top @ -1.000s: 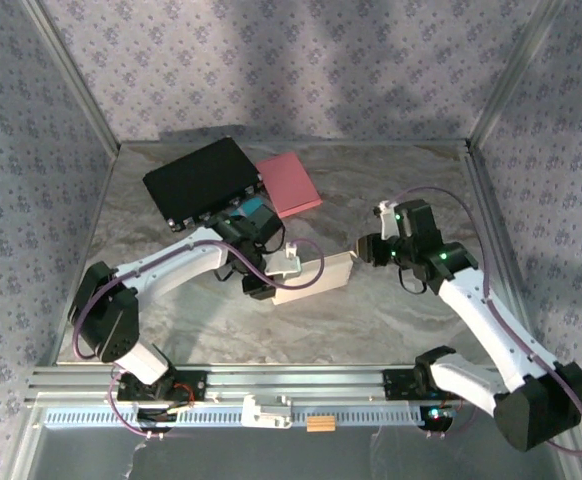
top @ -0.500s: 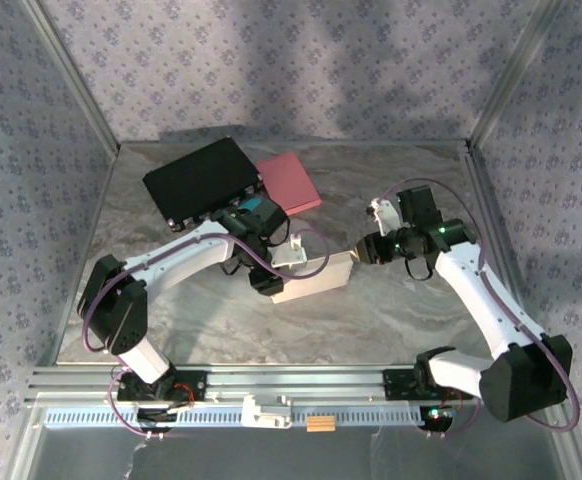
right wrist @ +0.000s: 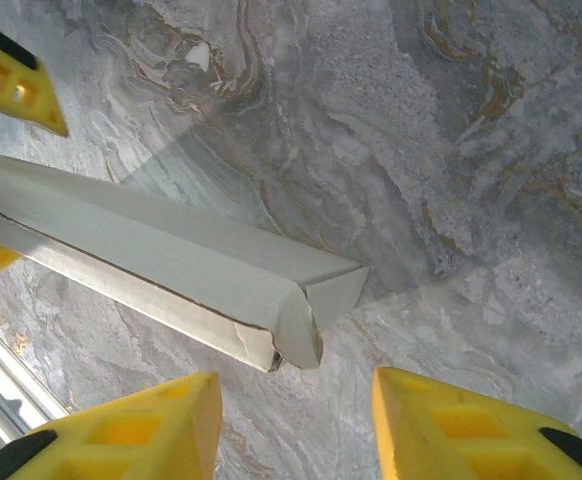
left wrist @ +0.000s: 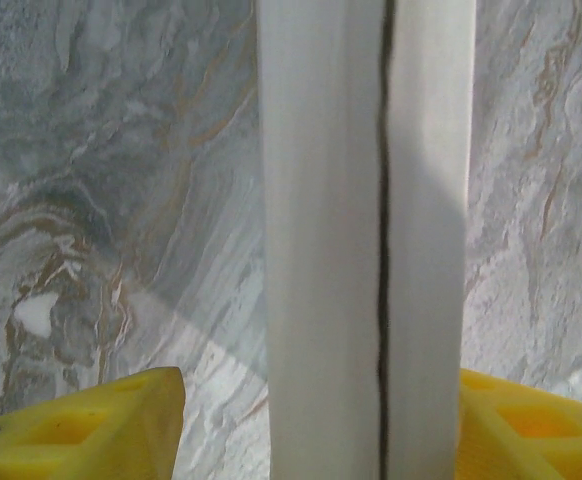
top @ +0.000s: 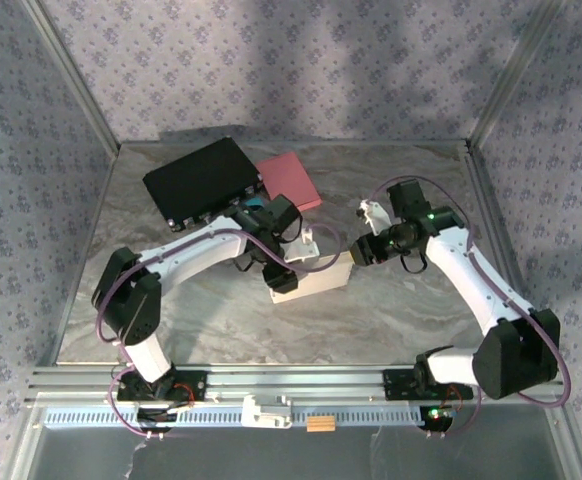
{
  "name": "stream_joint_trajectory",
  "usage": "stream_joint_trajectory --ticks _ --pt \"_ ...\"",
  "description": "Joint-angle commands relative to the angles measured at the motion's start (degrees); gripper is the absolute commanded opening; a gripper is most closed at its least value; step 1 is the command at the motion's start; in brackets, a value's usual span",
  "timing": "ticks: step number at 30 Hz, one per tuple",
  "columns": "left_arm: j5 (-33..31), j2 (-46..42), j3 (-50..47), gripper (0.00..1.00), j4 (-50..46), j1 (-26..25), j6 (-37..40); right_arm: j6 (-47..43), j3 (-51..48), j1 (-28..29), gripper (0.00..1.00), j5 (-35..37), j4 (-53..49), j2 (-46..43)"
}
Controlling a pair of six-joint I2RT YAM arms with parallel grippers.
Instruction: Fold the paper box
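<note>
Looking down from the top camera, you have the box (top: 321,278) lying flat near the middle of the surface (top: 411,320), a long pale strip running from lower left to upper right. Your left tool (top: 285,282) sits over its left end and your right tool (top: 363,250) is at its right end, so the two arms meet across it. Behind the left arm a black case (top: 199,180) lies at the far left, with a pink pad (top: 289,183) just beside its right edge. Both sit beyond the box and clear of it.

From the left wrist, the box (left wrist: 321,250) runs straight up the frame, with a thin dark line along its length. One yellow finger (left wrist: 91,425) stands off from it, with bare surface showing in the gap. The other finger is right at the box's far edge, and you cannot tell whether it touches. The jaws are spread, straddling the box without squeezing it.

From the right wrist, your two yellow fingers (right wrist: 131,430) stand wide apart at the bottom of the frame with nothing between them. The box (right wrist: 171,260) lies on the surface just beyond their tips, its folded end pointing down toward the gap. At the frame's left edge, the left tool's fingers (right wrist: 16,85) show on either side of the box.
</note>
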Motion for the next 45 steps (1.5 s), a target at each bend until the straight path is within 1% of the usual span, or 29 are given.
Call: stream_joint_trajectory --ticks 1,5,10,20,23,26,30,39,40,45 --pt "2.24 1.36 1.85 0.64 1.19 -0.89 -2.33 -2.97 2.30 0.92 0.46 0.75 -2.20 1.06" --pt "1.84 2.18 2.44 0.63 1.20 -1.27 -2.55 -3.70 2.53 1.31 0.44 0.99 -2.67 1.87" --pt "2.06 2.71 2.65 0.64 1.12 -1.27 -2.46 -4.45 2.00 1.42 0.43 3.06 -2.34 2.05" --pt "1.93 3.15 3.14 0.64 0.69 -1.19 -2.02 -5.74 2.93 1.87 0.37 5.95 -1.48 3.74" --pt "1.88 3.22 3.24 0.64 0.58 -1.25 -1.94 -5.75 3.70 2.16 0.33 5.60 -1.44 4.63" --pt "1.65 3.26 3.24 0.64 0.50 -1.18 -1.77 -5.74 4.19 2.43 0.30 5.63 -1.50 5.00" --pt "1.45 3.41 3.29 0.64 0.58 -1.12 -1.76 -5.73 4.27 2.76 0.22 5.42 -1.61 5.49" --pt "1.04 3.76 3.94 0.64 0.41 -0.92 -1.59 -4.97 4.27 4.02 0.10 6.84 -1.97 5.07" --pt "0.95 3.76 3.94 0.64 0.42 -0.85 -1.65 -4.80 6.16 4.08 0.09 6.83 -2.04 5.04" --pt "0.68 4.00 4.03 0.64 0.37 -0.73 -1.67 -4.15 7.19 4.60 0.01 7.11 -3.18 5.15"
